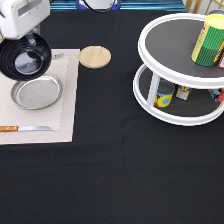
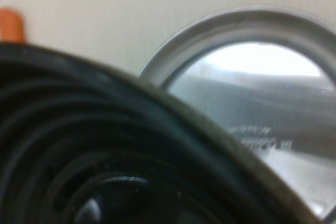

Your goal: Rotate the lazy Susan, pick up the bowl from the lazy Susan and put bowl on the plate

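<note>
**A:** What do you have at the exterior view's left?

**B:** You have the white two-finger gripper (image 1: 31, 36) at the top left corner, closed on the rim of the glossy black round bowl with ribbed rings inside (image 1: 24, 58). The bowl hangs tilted, its opening facing the camera, off the turntable and over the far edge of the shallow round silver metal plate (image 1: 36, 92). Whether bowl and plate touch, you cannot tell from here.

**A:** And the close camera?

**B:** In the wrist view the bowl's (image 2: 90, 150) dark rings fill most of the picture, with the plate's (image 2: 247, 85) shiny rim and floor just behind it.

**A:** What is the plate resting on?

**B:** A pale rectangular place mat (image 1: 62, 115). Near its front edge lies a knife with an orange-brown handle and steel blade (image 1: 27, 128).

**A:** Moving right?

**B:** A small round light wooden coaster (image 1: 95, 56) sits on the black tablecloth (image 1: 110, 175), just beside the mat's far right corner.

**A:** And the far right?

**B:** The two-tier round white lazy Susan with dark grey surfaces (image 1: 170, 40) stands well apart from the gripper. A yellow and green ribbed cylindrical canister (image 1: 208, 41) stands on its upper tier. On the lower tier you see a small can with a blue and yellow label (image 1: 164, 95) beside the white post, and other small packages to its right.
</note>
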